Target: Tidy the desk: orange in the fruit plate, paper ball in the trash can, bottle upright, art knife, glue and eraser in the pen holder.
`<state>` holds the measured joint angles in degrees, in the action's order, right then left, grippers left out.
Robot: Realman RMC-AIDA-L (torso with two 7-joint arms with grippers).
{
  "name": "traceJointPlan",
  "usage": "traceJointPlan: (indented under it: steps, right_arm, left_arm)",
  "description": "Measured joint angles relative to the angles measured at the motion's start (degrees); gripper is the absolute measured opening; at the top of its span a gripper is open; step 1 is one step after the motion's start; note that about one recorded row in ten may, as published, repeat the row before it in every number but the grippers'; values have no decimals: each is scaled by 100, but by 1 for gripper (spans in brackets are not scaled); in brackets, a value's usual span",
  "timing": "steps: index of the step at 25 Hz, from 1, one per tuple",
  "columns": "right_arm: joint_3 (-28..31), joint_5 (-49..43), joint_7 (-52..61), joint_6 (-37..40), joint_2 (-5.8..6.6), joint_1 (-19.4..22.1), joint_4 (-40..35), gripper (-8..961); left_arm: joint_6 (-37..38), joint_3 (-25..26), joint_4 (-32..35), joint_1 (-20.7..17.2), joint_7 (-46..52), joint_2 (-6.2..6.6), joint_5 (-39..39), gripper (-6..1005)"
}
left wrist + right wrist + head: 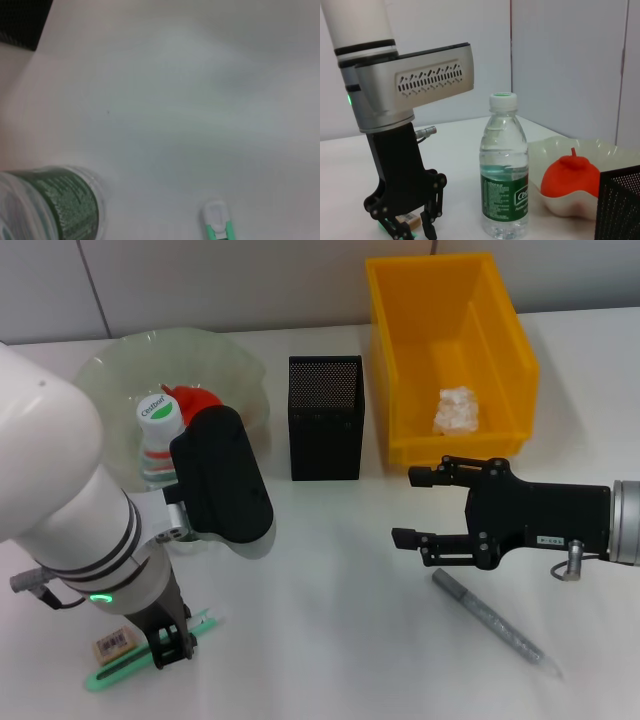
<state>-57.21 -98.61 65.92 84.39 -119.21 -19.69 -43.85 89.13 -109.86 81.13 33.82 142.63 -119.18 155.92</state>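
The left gripper (170, 648) is seen lowered over the green art knife (140, 660), its jaws spread to either side of the knife's handle and not closed on it. The eraser (113, 643) lies just beside these jaws, on the side away from the right arm. In the right wrist view the same gripper (407, 222) stands with its fingers parted, with the eraser (406, 218) between and behind them. Beyond the left gripper, the bottle (158, 445) is seen upright, and behind it the orange (192, 400) rests in the fruit plate (120, 355). In the left wrist view the bottle (50, 205) and one end of the art knife (218, 225) are shown on the white desk (190, 100).

The right gripper (420, 508) is held above the desk with its jaws wide apart and nothing between them. The grey glue stick (495, 622) lies just below and beside it. Ahead of these jaws stands the black mesh pen holder (325, 418). Beyond them, the paper ball (456, 410) lies inside the yellow trash can (400, 350).
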Motion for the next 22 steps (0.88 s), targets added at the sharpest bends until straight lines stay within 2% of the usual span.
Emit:
traceJointPlan:
  steps: [2, 22]
  right_arm:
    - [0, 0, 0, -4, 3, 0, -4, 765]
    - [0, 0, 0, -19, 4, -8, -47, 765]
  left_arm:
    - [0, 0, 0, 6, -1, 0, 0, 257]
    - [-31, -6, -241, 161, -38, 0, -35, 214]
